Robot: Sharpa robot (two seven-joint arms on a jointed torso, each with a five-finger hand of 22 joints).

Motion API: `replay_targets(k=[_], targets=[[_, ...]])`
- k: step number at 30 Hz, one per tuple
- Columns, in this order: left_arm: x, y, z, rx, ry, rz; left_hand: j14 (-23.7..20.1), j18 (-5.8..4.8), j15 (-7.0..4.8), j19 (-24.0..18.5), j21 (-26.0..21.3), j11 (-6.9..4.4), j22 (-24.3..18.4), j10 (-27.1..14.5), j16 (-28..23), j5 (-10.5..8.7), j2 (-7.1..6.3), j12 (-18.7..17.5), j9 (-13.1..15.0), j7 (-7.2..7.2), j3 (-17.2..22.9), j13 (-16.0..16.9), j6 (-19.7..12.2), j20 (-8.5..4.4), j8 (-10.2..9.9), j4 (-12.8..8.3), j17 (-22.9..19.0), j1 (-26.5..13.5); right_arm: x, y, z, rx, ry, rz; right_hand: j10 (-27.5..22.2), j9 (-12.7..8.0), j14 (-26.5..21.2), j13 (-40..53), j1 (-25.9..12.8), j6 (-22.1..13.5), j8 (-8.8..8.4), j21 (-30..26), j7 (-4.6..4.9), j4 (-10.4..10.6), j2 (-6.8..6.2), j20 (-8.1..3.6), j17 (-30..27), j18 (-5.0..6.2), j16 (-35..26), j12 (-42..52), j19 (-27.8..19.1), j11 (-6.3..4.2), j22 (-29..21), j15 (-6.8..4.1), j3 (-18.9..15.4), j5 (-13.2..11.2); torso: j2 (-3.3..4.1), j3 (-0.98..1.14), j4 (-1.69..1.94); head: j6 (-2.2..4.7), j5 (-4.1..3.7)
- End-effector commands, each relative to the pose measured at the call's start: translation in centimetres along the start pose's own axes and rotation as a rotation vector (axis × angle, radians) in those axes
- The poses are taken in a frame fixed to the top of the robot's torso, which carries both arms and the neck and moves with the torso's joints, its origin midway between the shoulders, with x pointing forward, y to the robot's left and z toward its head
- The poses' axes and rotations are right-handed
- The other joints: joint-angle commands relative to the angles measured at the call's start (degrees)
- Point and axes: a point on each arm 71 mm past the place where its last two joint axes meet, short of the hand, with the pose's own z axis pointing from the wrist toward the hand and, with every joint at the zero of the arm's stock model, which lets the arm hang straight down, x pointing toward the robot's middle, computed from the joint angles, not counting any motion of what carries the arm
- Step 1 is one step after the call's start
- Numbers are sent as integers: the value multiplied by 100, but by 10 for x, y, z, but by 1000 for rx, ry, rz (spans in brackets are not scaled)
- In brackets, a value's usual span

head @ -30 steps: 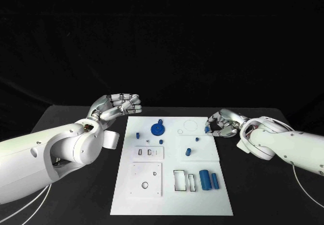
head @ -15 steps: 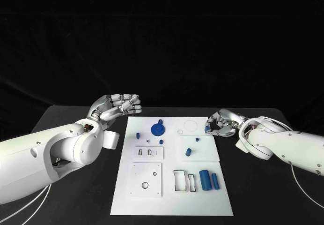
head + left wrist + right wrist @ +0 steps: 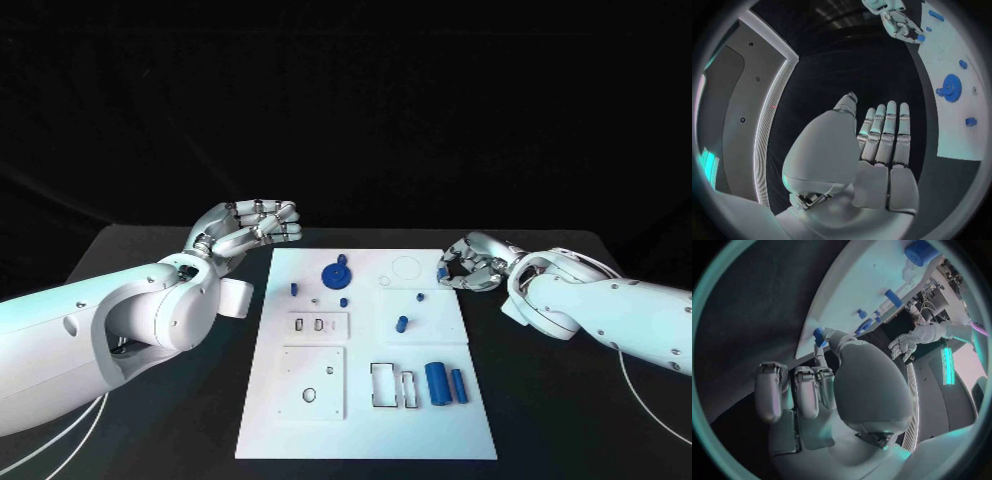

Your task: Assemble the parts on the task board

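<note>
The task board [image 3: 369, 350] lies flat in the middle of the black table [image 3: 577, 400], with blue parts scattered over it: a gear [image 3: 336, 273] toward the far left, a short peg [image 3: 401, 323] near the centre, and two cylinders [image 3: 446, 384] side by side at the near right, just beside an open rectangular slot. The right hand [image 3: 472, 264] sits at the board's far right edge, its fingers curled in, and the thumb and a finger appear to pinch a small blue part [image 3: 819, 335] at the board's rim. The left hand [image 3: 248, 226] hangs off the far left corner, apart from the board, fingers straight and pressed together in its wrist view, holding nothing. The main risk, as I judge it, lies in that thin pinch: the part is small and only its tip is caught, so it could twist or slip out and roll off the edge onto the table. A sideways push could also shift the unheld board.
</note>
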Motion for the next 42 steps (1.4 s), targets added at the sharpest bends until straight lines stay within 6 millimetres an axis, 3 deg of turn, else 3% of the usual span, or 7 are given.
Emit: replay_targets(k=[1,13,18,21,30,33,42], targets=[[2,-2,0,9,16,-7,-43,14,11,-1,-38,7,-5,-41,-28,-21,-30,-23,5,88,-33,7,-33,29,-1,5,6,-39,0,1,0,3,-16,-27,522,-4,596,1407,-25,57,35,31,-2,-9,35,-43,1509,-42,36,28,130,-37,1003,-43,55,-4,1,2,-1,-2,0],[2,-1,0,10,14,-6,-45,14,12,-5,-42,8,-10,-42,-33,-27,-26,-23,7,89,-34,8,-34,30,1,4,9,-36,-3,19,-10,-45,-97,-32,553,4,596,1449,-111,171,90,121,-46,-68,73,-68,1509,-68,36,72,186,-78,1067,-66,224,120,-11,-3,-9,-2,8],[0,-1,1,9,12,-5,-45,14,12,-5,-42,8,-10,-42,-33,-27,-26,-23,7,89,-34,8,-34,30,1,4,9,-36,-4,43,-15,-61,-107,-21,551,9,596,1445,-158,196,104,123,-55,-66,76,-73,1509,-68,36,68,188,-87,1070,-72,246,112,-21,-1,-19,-7,26],[0,-1,2,9,11,-4,-45,15,12,-6,-44,8,-13,-43,-36,-30,-22,-23,7,89,-34,8,-35,31,1,5,11,-37,0,65,-18,-75,-101,-17,535,9,596,1424,-232,189,104,135,-63,-63,88,-81,1509,-72,36,46,197,-97,1081,-79,284,27,-41,-12,-26,-38,37],[0,2,7,7,6,-3,-45,13,13,-15,-50,7,-16,-39,-37,-31,-21,-20,9,88,-35,9,-32,32,3,6,12,-37,25,128,-15,-138,-60,-24,523,8,596,1407,-252,185,104,147,-65,-63,108,-83,1509,-75,36,28,204,-98,1089,-81,309,7,-107,-43,-34,-130,91],[2,3,9,7,10,-5,-45,11,14,-26,-57,6,-21,-34,-39,-32,-16,-17,11,86,-35,10,-28,34,7,6,14,-37,41,149,-11,-169,-43,-36,522,8,596,1406,-253,184,104,143,-65,-63,109,-83,1509,-75,36,27,202,-98,1087,-81,311,6,-144,-66,-34,-194,112],[4,5,14,6,7,-3,-45,11,14,-26,-57,6,-21,-34,-39,-32,-16,-17,11,86,-35,10,-28,34,7,6,14,-37,77,178,-5,-218,-2,-77,515,8,596,1397,-256,183,103,132,-66,-65,109,-84,1509,-71,36,17,195,-98,1081,-82,315,5,-194,-101,-30,-275,202]])
